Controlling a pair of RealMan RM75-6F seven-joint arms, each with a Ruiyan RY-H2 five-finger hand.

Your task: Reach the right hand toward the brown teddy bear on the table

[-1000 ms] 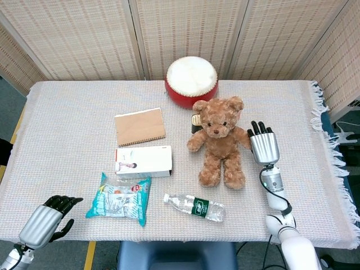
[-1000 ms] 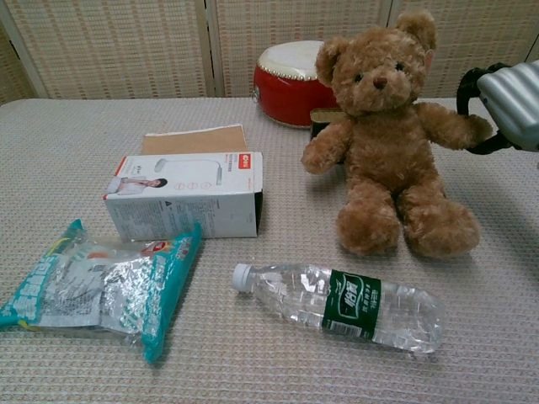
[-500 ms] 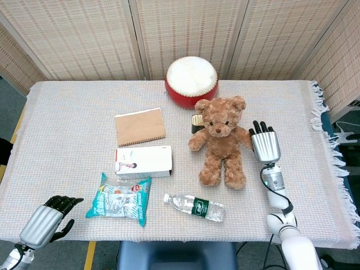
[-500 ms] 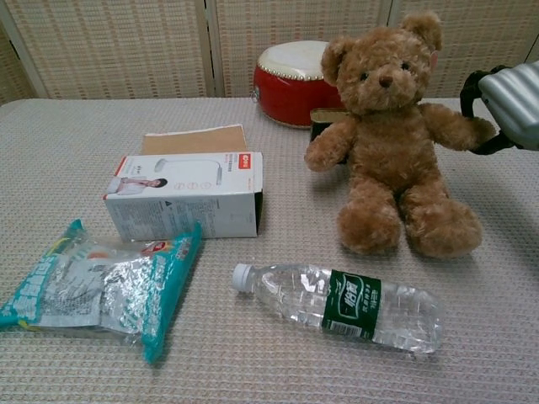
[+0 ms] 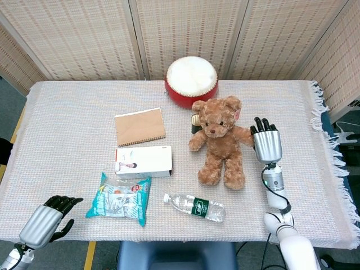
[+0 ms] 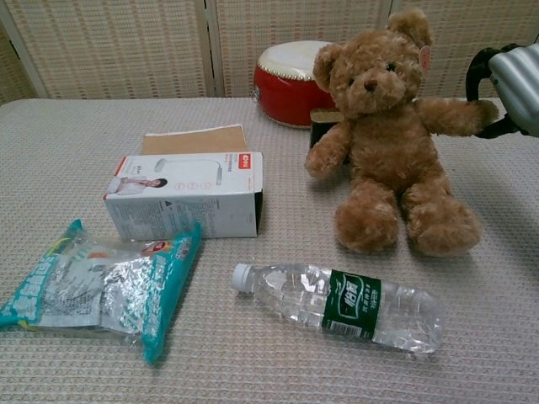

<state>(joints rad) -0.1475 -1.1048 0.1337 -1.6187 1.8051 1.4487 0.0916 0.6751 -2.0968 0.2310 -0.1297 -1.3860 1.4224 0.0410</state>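
The brown teddy bear (image 5: 218,140) sits right of the table's centre, in front of the red drum, leaning a little to the left. In the chest view the teddy bear (image 6: 383,135) has one arm stretched out sideways toward the frame's right edge. My right hand (image 5: 266,144) is at that paw, and its dark fingers (image 6: 482,80) curl around the paw's end. Only part of the right hand (image 6: 518,84) shows in the chest view. My left hand (image 5: 48,216) hangs off the table's near left corner with its fingers curled in, holding nothing.
A red drum (image 5: 191,80) stands behind the bear, with a small dark tin (image 5: 196,122) beside it. A water bottle (image 5: 194,206) lies in front of the bear. A white box (image 5: 143,161), a brown notebook (image 5: 140,126) and a teal snack bag (image 5: 119,198) lie to the left.
The right hand has shifted slightly up and outward with the paw in it. The bear's arm is now drawn out straight and its body has tipped left. The left hand has not moved.
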